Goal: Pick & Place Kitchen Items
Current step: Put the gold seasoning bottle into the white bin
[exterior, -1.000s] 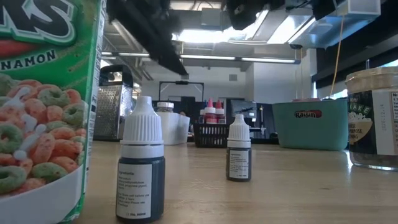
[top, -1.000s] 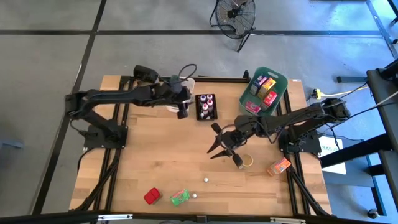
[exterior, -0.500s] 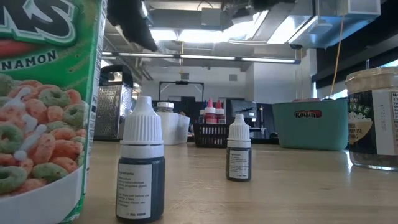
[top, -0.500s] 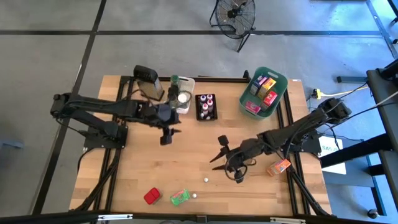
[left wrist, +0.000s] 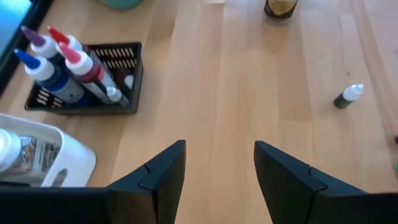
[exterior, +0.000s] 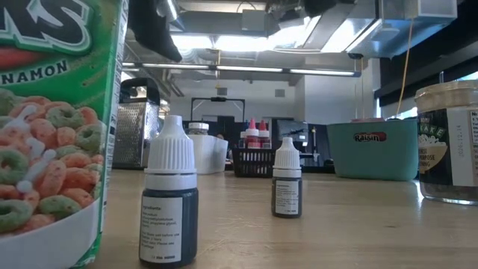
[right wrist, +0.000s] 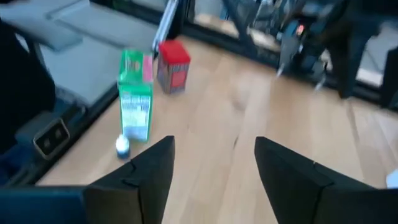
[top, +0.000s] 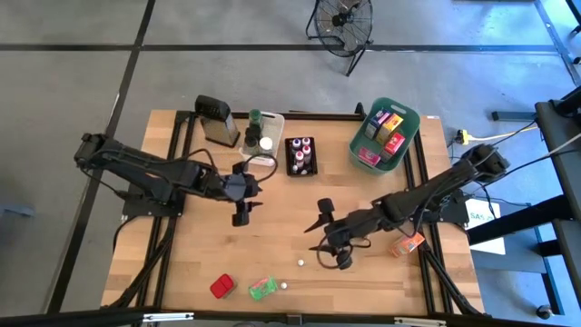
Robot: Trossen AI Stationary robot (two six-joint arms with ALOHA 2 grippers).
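the left gripper (top: 241, 216) has drawn back from the white plastic bin (top: 270, 136) to mid-desk, empty. the right gripper (top: 329, 247) has moved off the clear glass jar (top: 410, 11), which its arm now hides from above, toward the desk's front, jaws parted.

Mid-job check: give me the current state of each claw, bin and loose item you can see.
Left claw: open, empty, above bare table.
Right claw: open, empty, over the table.
Teal bin: upright, holds packets.
Black basket: upright, holds capped bottles.
Green packet: standing near the front edge.
Red packet: beside it.
Two dropper bottles: standing, capped.

Cereal box (exterior: 52, 127): "NAMON" (partial). Teal bin (exterior: 371, 149): red "Raisin" label.
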